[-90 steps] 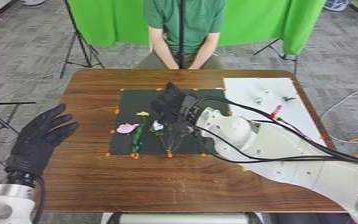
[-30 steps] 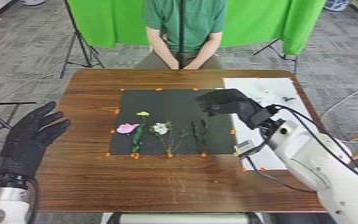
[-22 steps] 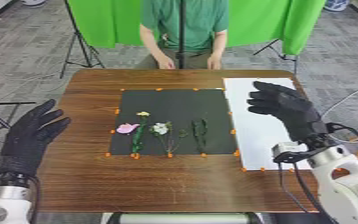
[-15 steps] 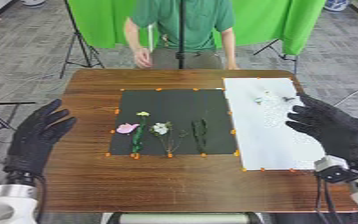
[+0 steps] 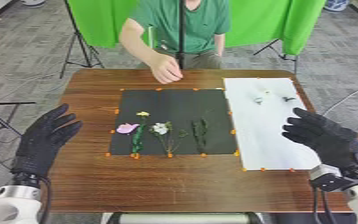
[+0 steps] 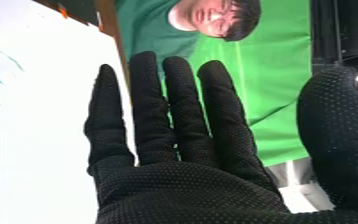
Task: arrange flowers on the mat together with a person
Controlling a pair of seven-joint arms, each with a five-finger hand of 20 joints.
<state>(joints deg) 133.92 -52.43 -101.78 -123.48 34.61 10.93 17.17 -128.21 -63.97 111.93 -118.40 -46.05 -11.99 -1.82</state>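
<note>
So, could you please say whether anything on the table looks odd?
Nothing stands out: the pink flower, yellow flower, white flower and green sprig lie on the black mat. The pieces on the white sheet are too small to judge.

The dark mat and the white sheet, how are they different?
The dark mat is wider than it is deep, the white sheet longer and narrower. The dark mat bears the pink flower and the white flower; the white sheet has small pieces near its far end. Both lie flat on the table.
</note>
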